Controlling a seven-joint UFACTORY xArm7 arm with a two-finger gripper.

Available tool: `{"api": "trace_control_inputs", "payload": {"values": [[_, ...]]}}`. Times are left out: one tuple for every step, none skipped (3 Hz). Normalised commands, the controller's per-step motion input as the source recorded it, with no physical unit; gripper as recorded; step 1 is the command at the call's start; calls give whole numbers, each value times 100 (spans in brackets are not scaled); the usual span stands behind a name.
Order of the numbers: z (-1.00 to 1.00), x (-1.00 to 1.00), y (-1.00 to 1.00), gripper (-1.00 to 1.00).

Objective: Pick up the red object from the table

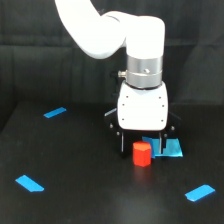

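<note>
Seemingly spread wide and empty, the white-bodied tool (141, 145) hangs just behind the small red-orange block (141, 153) standing on the matte black table (80, 190), so closing off-centre could topple it.

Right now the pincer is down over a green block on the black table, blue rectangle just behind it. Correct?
Not quite: the block is red, not green, as the exterior view shows. The rest holds: the pincer is down over it on the black table, with the blue rectangle just behind.

Single frontal, slightly raised close view
</note>
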Motion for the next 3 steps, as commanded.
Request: {"api": "trace_control_inputs", "payload": {"values": [[-22,-7,4,19],[-13,4,-5,55],[-17,5,3,57]]}}
